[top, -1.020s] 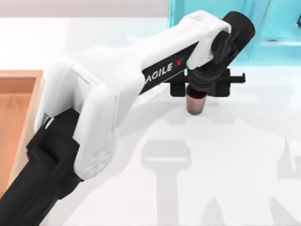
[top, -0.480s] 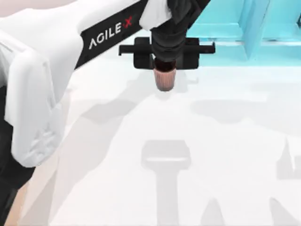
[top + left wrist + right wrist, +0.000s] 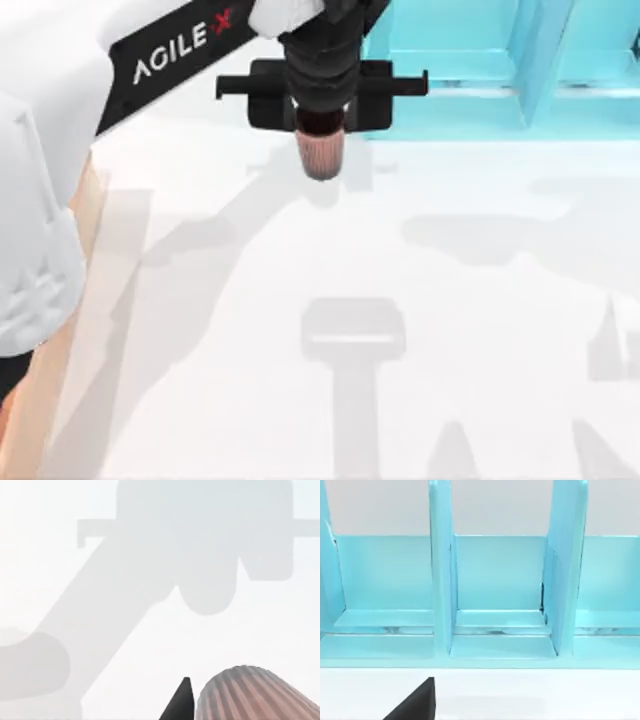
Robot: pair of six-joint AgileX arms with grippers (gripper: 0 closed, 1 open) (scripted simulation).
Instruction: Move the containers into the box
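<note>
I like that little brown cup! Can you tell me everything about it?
The cup is small, copper-brown and looks metallic, with fine ribs running down its tapered wall. It hangs under the left hand, which grips its wider top end, so its narrow end points down. It is lifted above the white table near the light blue shelf, touching nothing but the hand. The left wrist view shows its ribbed side close up.

cup [image 3: 319,157]: beneath the left gripper [image 3: 320,128], above the table [image 3: 420,330]
shelf frame [image 3: 500,60]: behind, right
box [image 3: 70,300]: far left edge
</note>
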